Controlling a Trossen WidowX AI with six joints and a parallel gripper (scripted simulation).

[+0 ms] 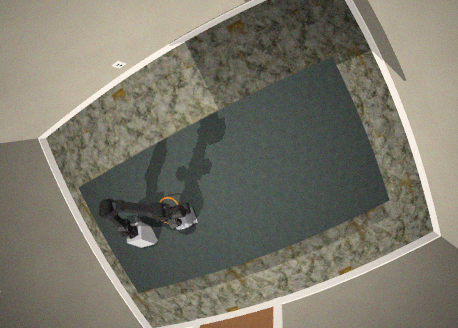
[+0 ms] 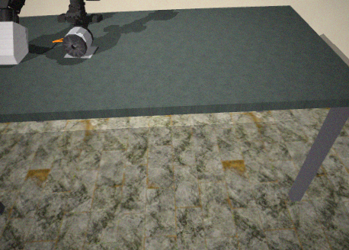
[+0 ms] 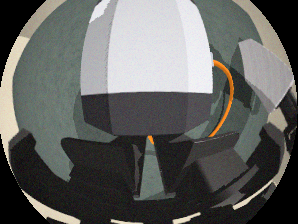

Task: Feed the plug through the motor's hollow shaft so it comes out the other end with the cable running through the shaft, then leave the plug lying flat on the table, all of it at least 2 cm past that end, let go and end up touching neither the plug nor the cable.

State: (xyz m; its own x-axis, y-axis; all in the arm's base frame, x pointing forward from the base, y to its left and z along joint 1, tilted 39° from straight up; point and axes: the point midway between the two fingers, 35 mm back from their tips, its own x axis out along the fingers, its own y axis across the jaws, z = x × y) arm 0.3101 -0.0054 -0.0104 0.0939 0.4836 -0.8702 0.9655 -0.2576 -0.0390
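The motor (image 2: 78, 42) (image 1: 187, 221) (image 3: 145, 43) is a light grey cylinder with dark end faces, lying on a small grey base near the table's far left corner. My gripper (image 2: 78, 21) (image 3: 148, 119) stands just behind the motor's far end, pointing down, and is shut on the small orange plug (image 3: 150, 140) in front of the dark end face. The orange cable (image 3: 228, 96) (image 1: 168, 199) (image 2: 57, 41) curves from the fingers round the motor's side. The shaft hole is hidden in all views.
A white block (image 2: 11, 43) (image 1: 141, 236) (image 3: 266, 72) stands on the dark green table (image 2: 209, 64) (image 1: 300, 159) just left of the motor. The arm's base (image 1: 107, 207) is beside it. The table's left and far edges are close.
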